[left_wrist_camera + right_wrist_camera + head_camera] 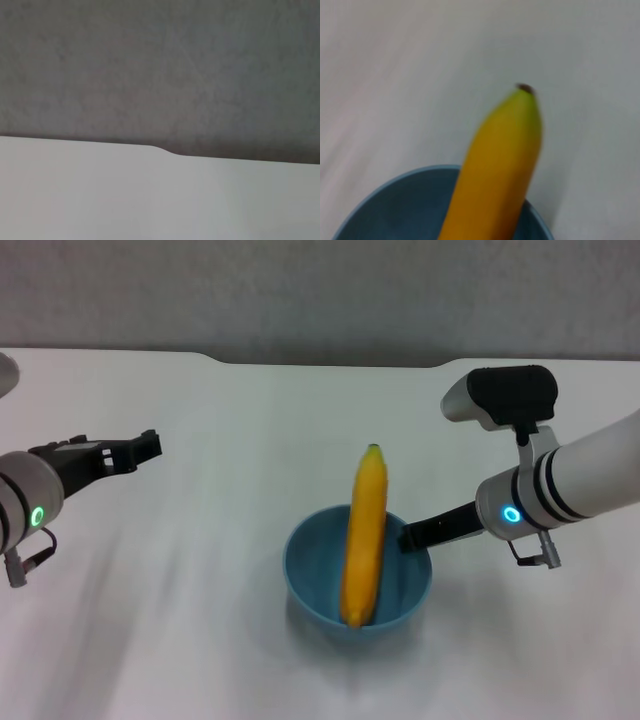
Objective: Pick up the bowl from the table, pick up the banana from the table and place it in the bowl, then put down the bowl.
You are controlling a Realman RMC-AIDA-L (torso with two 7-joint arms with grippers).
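Nearest in the head view, the bowl (357, 580) sits on the tabletop (200, 640), light blue and glossy. The banana (364, 537) lies in it with its long axis running near to far: its blunt end rests low against the bowl's near inner wall, and its body slants up over the far rim, so the green stem tip points away from the robot and sticks out well past the bowl.

At the bowl's right rim is the right gripper (408, 536), a dark finger reaching in from the right arm and meeting the rim; I cannot tell whether the fingers pinch the rim or merely touch it. The left gripper (148, 447) hangs well apart to the left, above bare tabletop, its dark fingers pointing toward the middle; how wide they stand I cannot tell.

The right wrist view gives what the head view does not: a close look along the banana (500, 170), yellow-orange shading to green at a small dark tip, rising out of the bowl (395, 205). The left wrist view shows only the tabletop (150, 195), its far edge with the shallow notch, and a grey wall (160, 70) beyond.

No writing or label can be read on anything.
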